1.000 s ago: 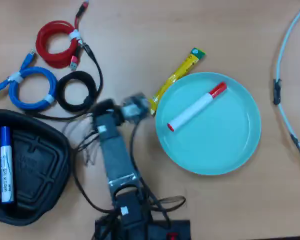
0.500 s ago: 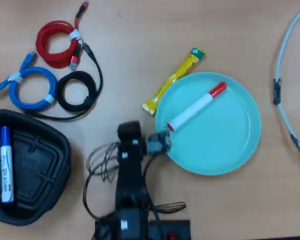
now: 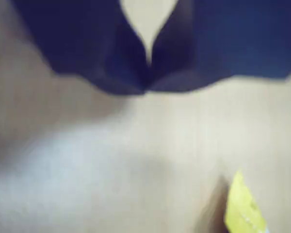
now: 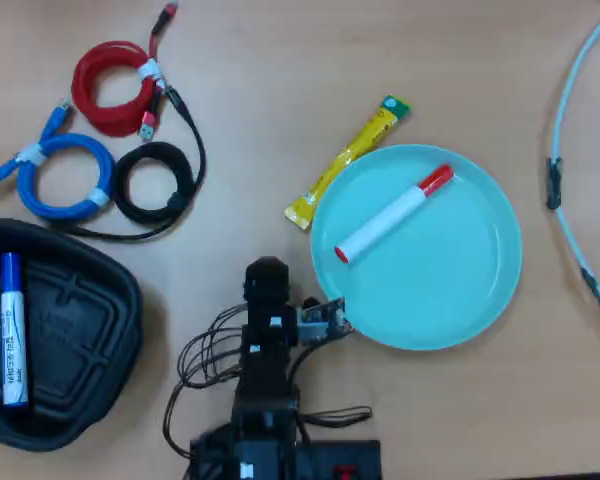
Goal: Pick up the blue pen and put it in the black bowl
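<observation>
In the overhead view the blue pen (image 4: 12,330) lies lengthwise inside the black bowl (image 4: 85,345) at the left edge, blue cap pointing up the picture. My gripper (image 4: 267,275) is at the bottom centre, folded back over the arm's base, well to the right of the bowl and touching neither thing. The wrist view is blurred. It shows the two dark jaws of the gripper (image 3: 146,86) meeting along a line with nothing between them, above bare table. Pen and bowl are outside the wrist view.
A round light-blue plate (image 4: 450,290) holding a red-capped white marker (image 4: 392,213) sits right of the arm. A yellow sachet (image 4: 345,160) (image 3: 242,211) lies by its upper-left rim. Red (image 4: 110,85), blue (image 4: 65,175) and black (image 4: 155,180) cable coils lie top left; a pale cable (image 4: 570,150) runs along the right edge.
The arm has pulled back toward its base: the gripper moved from near the black cable coil down to the bottom centre. Pen, bowl and plate have not moved.
</observation>
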